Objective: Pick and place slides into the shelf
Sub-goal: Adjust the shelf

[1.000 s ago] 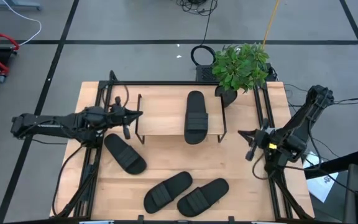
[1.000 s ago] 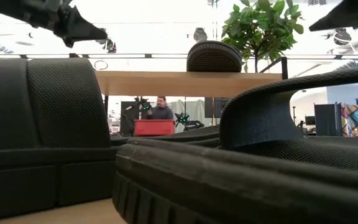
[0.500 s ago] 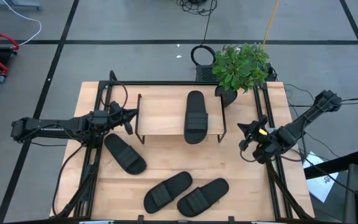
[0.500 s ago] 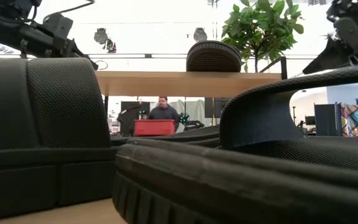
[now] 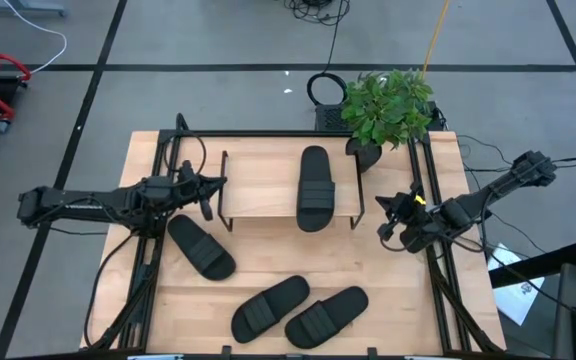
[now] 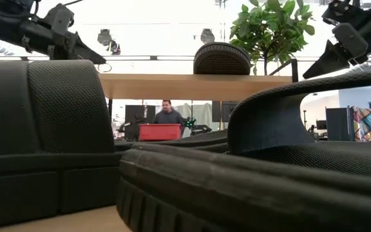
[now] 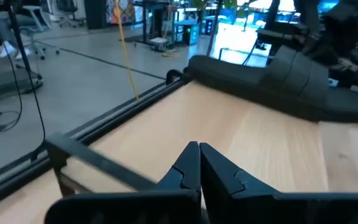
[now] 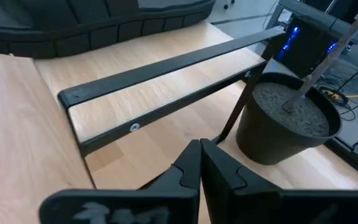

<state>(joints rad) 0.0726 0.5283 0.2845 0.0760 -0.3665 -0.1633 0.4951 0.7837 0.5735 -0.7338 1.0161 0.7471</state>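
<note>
The shelf [image 5: 268, 180] stands at the table's far middle, and one black slide [image 5: 314, 188] lies sole-down on its plank top; the slide also shows in the low view [image 6: 221, 59] and the left wrist view [image 7: 278, 81]. Three more slides lie sole-down on the table: one near the left [image 5: 200, 246] and two side by side at the near edge [image 5: 270, 306], [image 5: 326, 316]. My left gripper [image 5: 222, 183] is shut and empty at the shelf's left end. My right gripper [image 5: 382, 226] is shut and empty just right of the shelf's right end [image 8: 199, 147].
A potted plant [image 5: 386, 105] stands at the shelf's far right corner, and its dark pot [image 8: 288, 118] is close in front of my right gripper. Black rails run along the table's left and right edges. A person shows far behind the table [image 6: 167, 113].
My right gripper has come down and gone toward the table's left, nearer the shelf's right end. My left gripper has come down a little beside the shelf's left end. The slides have not moved.
</note>
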